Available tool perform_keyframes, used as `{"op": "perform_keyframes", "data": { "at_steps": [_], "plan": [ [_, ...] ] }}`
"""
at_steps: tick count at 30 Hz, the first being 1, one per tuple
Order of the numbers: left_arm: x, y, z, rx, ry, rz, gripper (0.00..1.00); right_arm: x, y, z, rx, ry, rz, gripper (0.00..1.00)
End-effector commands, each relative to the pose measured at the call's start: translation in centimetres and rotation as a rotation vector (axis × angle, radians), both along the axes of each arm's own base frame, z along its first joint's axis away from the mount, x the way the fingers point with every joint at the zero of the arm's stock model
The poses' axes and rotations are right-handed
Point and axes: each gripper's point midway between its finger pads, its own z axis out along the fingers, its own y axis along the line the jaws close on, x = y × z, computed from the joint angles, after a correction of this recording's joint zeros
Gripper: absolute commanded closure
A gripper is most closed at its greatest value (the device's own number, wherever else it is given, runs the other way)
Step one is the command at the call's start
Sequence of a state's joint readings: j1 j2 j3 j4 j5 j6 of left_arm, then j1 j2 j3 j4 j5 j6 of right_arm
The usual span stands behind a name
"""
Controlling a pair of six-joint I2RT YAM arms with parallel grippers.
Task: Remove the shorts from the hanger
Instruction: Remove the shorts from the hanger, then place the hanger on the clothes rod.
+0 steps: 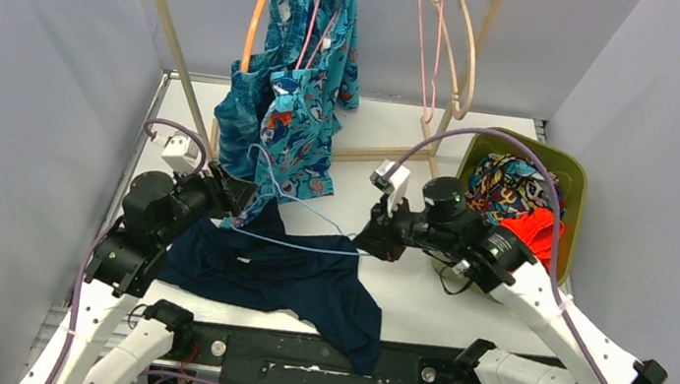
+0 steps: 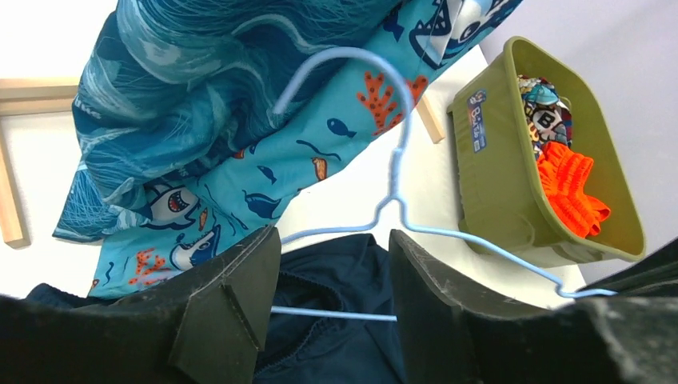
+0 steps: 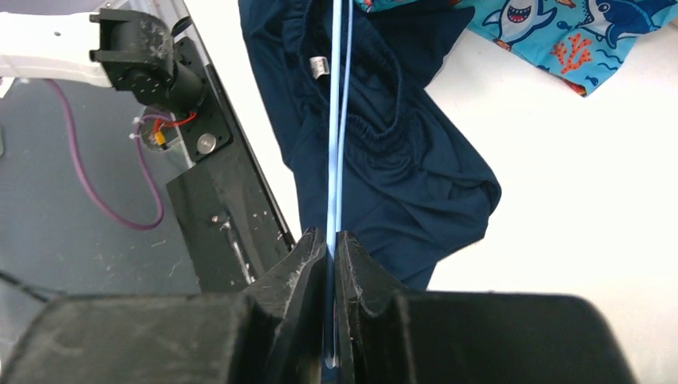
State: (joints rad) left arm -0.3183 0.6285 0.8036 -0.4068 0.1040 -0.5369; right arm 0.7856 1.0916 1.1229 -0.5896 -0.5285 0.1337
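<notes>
The navy shorts (image 1: 285, 279) lie crumpled on the table, off the light blue wire hanger (image 1: 299, 243). My right gripper (image 3: 332, 236) is shut on the hanger's (image 3: 336, 120) right end, with the navy shorts (image 3: 400, 160) beyond its tips. At the left end of the hanger, my left gripper (image 2: 334, 240) is open. Its fingers (image 2: 240, 280) are near the hanger's bottom bar without pinching it. Both grippers show from above, left (image 1: 234, 200) and right (image 1: 371, 246).
Teal leaf-print shorts (image 1: 245, 110) and turquoise cartoon-print shorts (image 1: 303, 138) hang from a wooden rack (image 1: 173, 36) at the back. Empty pink hangers (image 1: 436, 36) dangle to their right. A green bin (image 1: 570, 188) at the right holds orange-red shorts (image 1: 535, 228) and patterned shorts (image 1: 506, 184).
</notes>
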Motion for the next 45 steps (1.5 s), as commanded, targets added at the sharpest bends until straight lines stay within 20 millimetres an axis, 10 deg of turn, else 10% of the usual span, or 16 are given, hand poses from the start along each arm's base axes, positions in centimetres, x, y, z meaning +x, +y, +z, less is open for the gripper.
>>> {"op": "perform_keyframes", "data": {
  "at_steps": [1,10,21,28,45],
  "plan": [
    [-0.5,-0.7,2.1,-0.030,-0.102,-0.055,0.48,-2.2,-1.4,2.5,0.089,-0.012,-0.008,1.00],
    [-1.5,0.1,3.5,-0.058,-0.225,-0.029,0.39,-6.0,-3.9,2.6,0.096,0.044,0.034,1.00],
    [-0.3,5.0,-2.0,0.165,-0.121,0.198,0.37,-5.7,-8.7,3.3,0.039,0.017,-0.212,1.00],
    [0.1,5.4,-6.4,0.196,-0.044,0.220,0.23,0.6,-12.6,7.5,0.103,-0.234,-0.600,1.00],
    [0.2,7.1,-6.1,0.196,-0.087,0.313,0.19,7.6,-7.4,8.8,0.277,-0.298,-0.721,1.00]
  ]
}}
